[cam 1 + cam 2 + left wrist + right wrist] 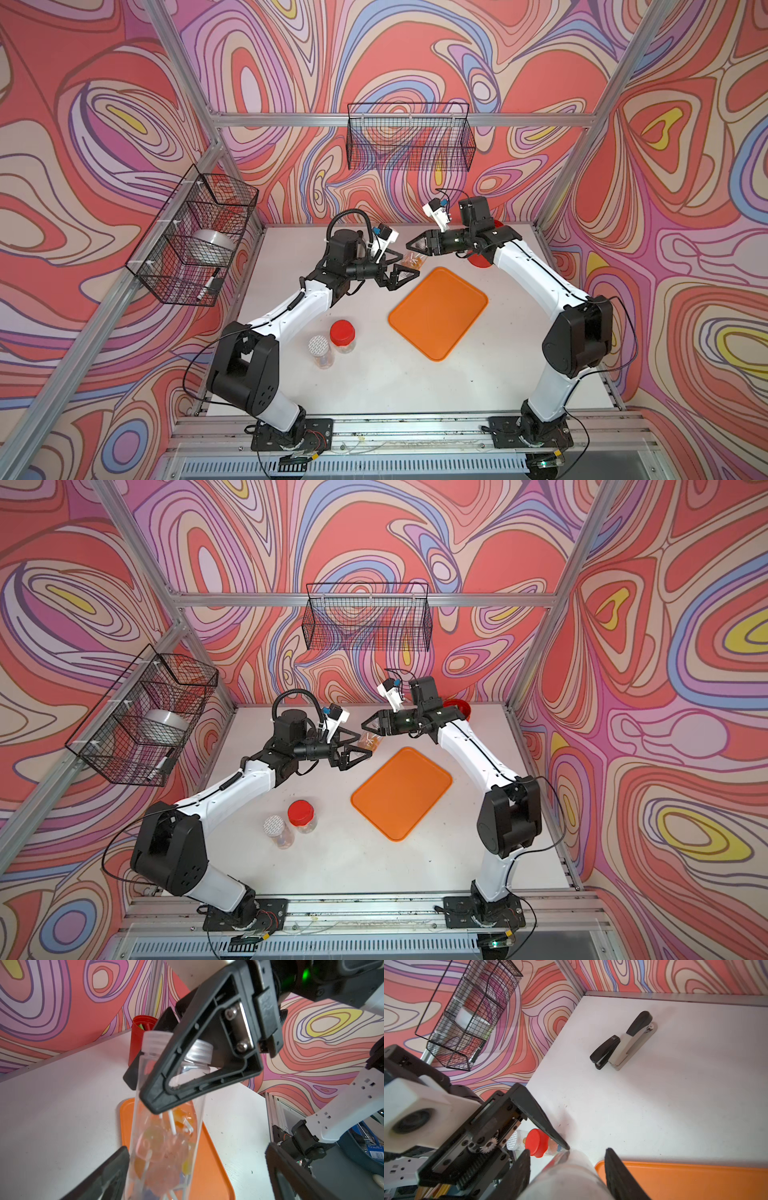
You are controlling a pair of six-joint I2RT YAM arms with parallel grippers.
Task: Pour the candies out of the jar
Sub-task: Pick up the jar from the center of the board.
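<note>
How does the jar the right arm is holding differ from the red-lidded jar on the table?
The gripped jar has a clear lid; the red-lidded jar has a red one. The gripped jar is clamped in the right gripper; the red-lidded jar stands free on the table. Both are clear plastic.

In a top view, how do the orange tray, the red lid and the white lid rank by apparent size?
Orange tray: clearly largest.
Red lid: next.
White lid: slightly smaller, but it may sit lower, farther from the camera, so that ranking is unsure.
</note>
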